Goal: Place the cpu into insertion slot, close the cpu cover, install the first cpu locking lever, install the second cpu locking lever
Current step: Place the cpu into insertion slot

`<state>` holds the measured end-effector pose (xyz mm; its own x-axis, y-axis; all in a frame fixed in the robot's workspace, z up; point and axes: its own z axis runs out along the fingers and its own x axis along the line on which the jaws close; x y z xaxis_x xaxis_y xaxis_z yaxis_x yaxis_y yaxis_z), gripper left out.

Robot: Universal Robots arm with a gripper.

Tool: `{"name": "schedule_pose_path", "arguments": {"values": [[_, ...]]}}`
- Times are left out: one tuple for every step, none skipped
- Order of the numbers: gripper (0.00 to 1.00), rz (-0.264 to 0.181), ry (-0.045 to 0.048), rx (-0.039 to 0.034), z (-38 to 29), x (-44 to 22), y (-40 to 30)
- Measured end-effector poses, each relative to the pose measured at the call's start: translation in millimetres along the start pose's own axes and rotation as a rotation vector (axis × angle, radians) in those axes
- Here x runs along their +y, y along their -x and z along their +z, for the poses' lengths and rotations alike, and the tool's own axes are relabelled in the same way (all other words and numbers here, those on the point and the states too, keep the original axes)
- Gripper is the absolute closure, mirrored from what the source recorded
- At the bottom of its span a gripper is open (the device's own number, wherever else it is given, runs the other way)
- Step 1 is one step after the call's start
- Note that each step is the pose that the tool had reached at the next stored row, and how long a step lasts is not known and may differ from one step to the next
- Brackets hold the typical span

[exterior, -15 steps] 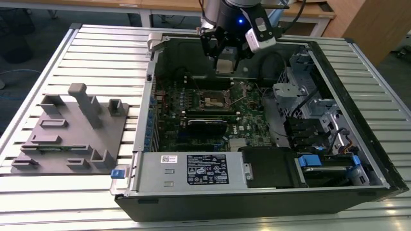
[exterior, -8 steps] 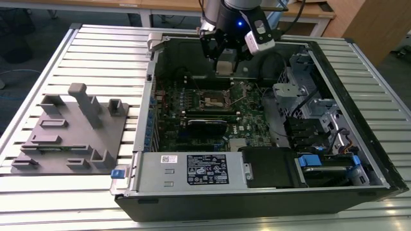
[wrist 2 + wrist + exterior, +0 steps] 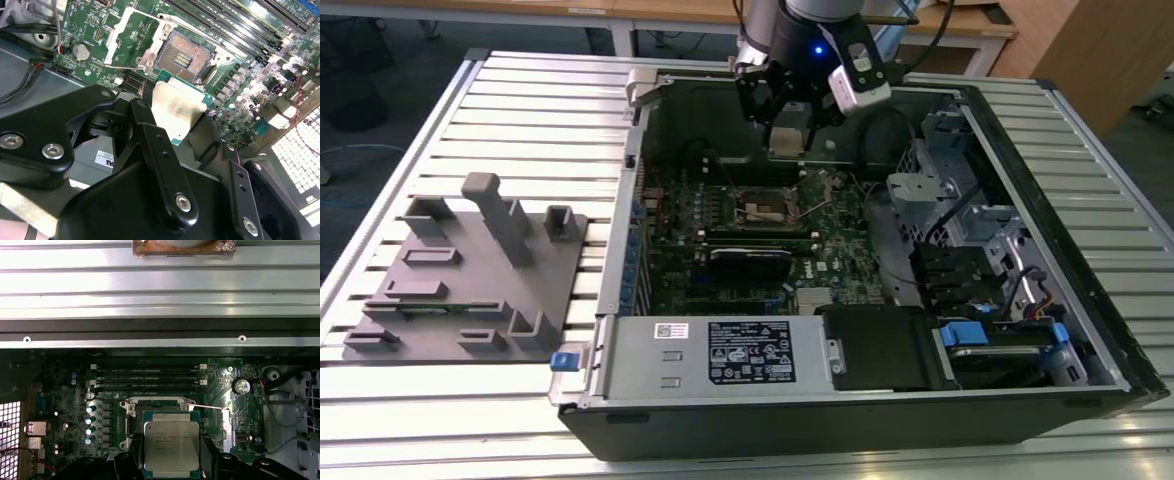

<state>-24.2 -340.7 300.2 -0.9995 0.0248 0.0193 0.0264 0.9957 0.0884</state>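
I see slatted worktop (image 3: 520, 110), open computer case (image 3: 854, 420) lying on it, green motherboard (image 3: 720, 280) inside, gripper (image 3: 787, 135) hanging above the board, fingers (image 3: 145, 125) clamped on the cpu (image 3: 177, 107), cpu held above the bare insertion slot (image 3: 182, 57), not touching it, cpu cover (image 3: 114, 40) standing open beside the slot

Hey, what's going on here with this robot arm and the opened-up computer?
The arm's claw is clamped on the cpu, holding it in the air over the green motherboard inside the open computer case. The insertion slot is bare, and the cpu cover is swung open beside it. The chip is not yet seated.
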Motion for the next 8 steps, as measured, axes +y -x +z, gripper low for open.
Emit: {"name": "schedule_pose_path", "arguments": {"values": [[0.46,0.0,0.0004,-0.0002,0.4,0.0,0.0],[0.46,0.0,0.0006,-0.0003,1.1,-0.1,0.1],[0.46,0.0,0.0002,-0.0001,1.7,-0.2,0.0],[0.46,0.0,0.0001,0.0,2.2,-0.2,0.1],[0.46,0.0,0.0001,0.0,2.7,-0.2,0.1],[0.46,0.0,-0.0001,0.0,2.7,-0.2,0.1],[0.46,0.0,-0.0001,0.0,2.7,-0.2,0.1],[0.46,0.0,0.0,0.0,3.2,-0.3,0.1]]}}
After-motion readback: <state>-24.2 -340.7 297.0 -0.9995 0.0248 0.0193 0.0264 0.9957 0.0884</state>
